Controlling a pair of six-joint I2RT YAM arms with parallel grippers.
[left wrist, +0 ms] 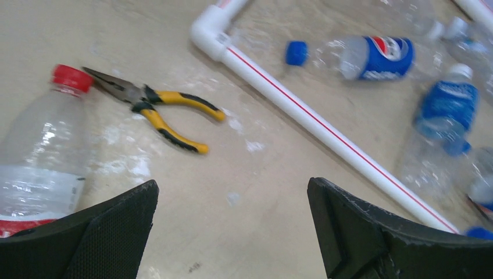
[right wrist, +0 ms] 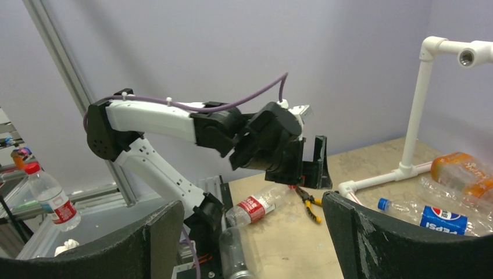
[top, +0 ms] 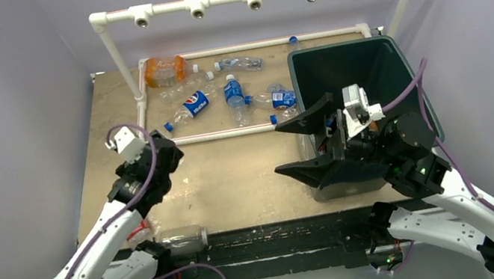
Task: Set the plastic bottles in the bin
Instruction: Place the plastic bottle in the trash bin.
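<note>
Light, thin-walled, slick, probably easy to crush: bottles (top: 196, 104) strewn along the counter's far edge, one red-capped bottle (left wrist: 40, 157) near the left edge beside pliers (left wrist: 145, 103). Best pinched mid-body, gently. Bin (top: 338, 46) at right edge. Left and right jaws spread, empty.

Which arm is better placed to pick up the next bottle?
Left, probably. The left tool, open, hangs well above the counter, slanted, beside the red-capped bottle; the right tool, open too, is up by the bin, pointing sideways.
</note>
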